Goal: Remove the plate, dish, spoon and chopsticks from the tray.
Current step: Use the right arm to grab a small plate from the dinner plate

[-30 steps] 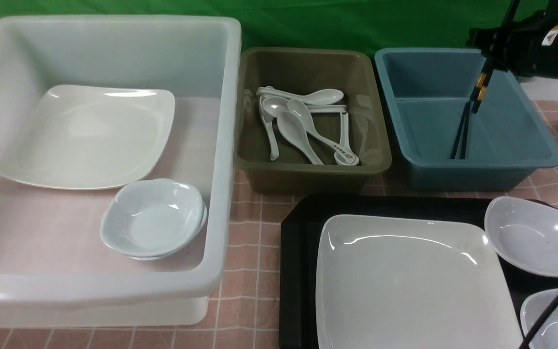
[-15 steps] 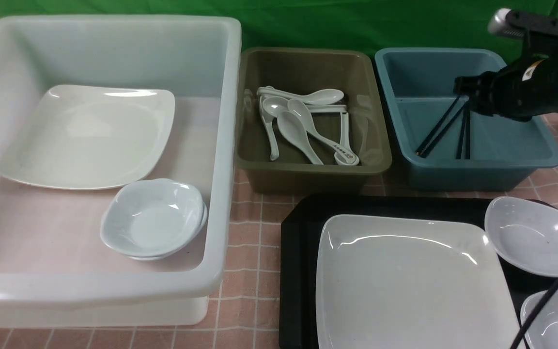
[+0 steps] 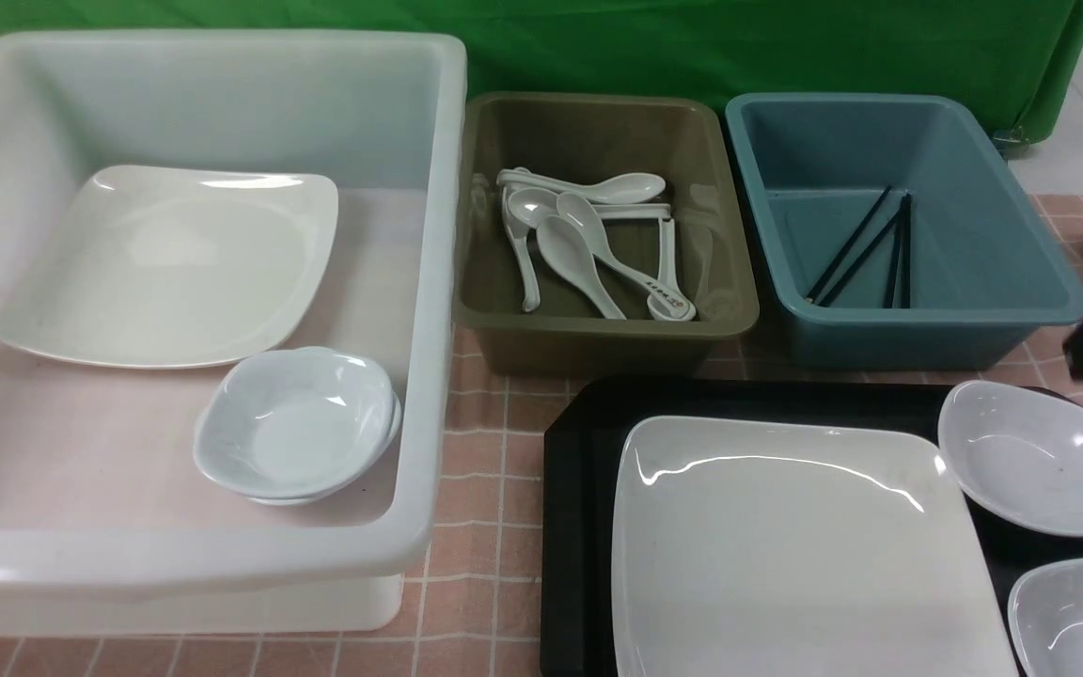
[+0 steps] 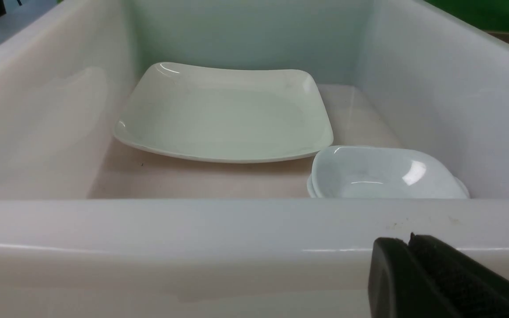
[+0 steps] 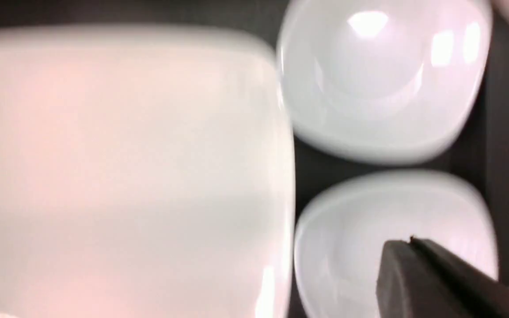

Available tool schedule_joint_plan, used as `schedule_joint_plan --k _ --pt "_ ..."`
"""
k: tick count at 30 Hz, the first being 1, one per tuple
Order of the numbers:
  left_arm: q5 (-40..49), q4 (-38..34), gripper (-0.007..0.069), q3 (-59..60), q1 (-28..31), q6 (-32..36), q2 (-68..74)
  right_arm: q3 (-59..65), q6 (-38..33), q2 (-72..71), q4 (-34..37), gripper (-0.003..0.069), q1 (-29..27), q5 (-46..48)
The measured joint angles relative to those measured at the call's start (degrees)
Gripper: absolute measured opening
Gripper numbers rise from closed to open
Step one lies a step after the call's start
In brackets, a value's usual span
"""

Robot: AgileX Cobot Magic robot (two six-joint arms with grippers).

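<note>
Plate (image 3: 786, 545) lies nearest, flat on the tray (image 3: 579, 527). It looks glossy, stiff, probably slippery and breakable, so pinch its raised rim. Beside it, two lighter dishes (image 3: 1030, 456) want the same rim grip. The right gripper (image 5: 407, 243) hovers over them, apparently closed and empty, though that view is blurred. The left gripper (image 4: 407, 242), closed on nothing, sits before the white tub (image 3: 222, 555). Farthest, the chopsticks (image 3: 856, 249) lie in the blue tub (image 3: 1021, 310).

Blurred plate (image 5: 126, 168), two small dishes (image 5: 382, 84) beside it, black tray (image 5: 506, 132), end effector (image 5: 409, 242) closed
</note>
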Motion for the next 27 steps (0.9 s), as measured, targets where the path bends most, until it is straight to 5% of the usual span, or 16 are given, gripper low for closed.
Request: schedule_joint_plan --k 6,9,13,17,27 --pt "-0.01 0.00 0.0020 0.00 0.00 0.07 0.00 14.97 -2.20 -0.80 1.81 0.0125 5.78 0.56" --pt "-0.06 0.00 0.0020 0.00 0.00 0.13 0.00 21.39 -3.83 -0.80 1.26 0.0314 12.45 -4.05" --pt "-0.06 0.00 0.0020 0.00 0.00 0.07 0.00 25.51 -1.97 -0.60 -6.05 0.0447 19.06 -8.25" --pt "-0.06 0.00 0.0020 0.00 0.00 0.07 0.00 27.05 3.90 1.03 -15.13 0.0477 21.92 -9.17" --pt "-0.06 0.05 0.0020 0.00 0.00 0.07 0.00 27.24 6.27 9.16 -20.55 0.0475 22.06 -12.45"
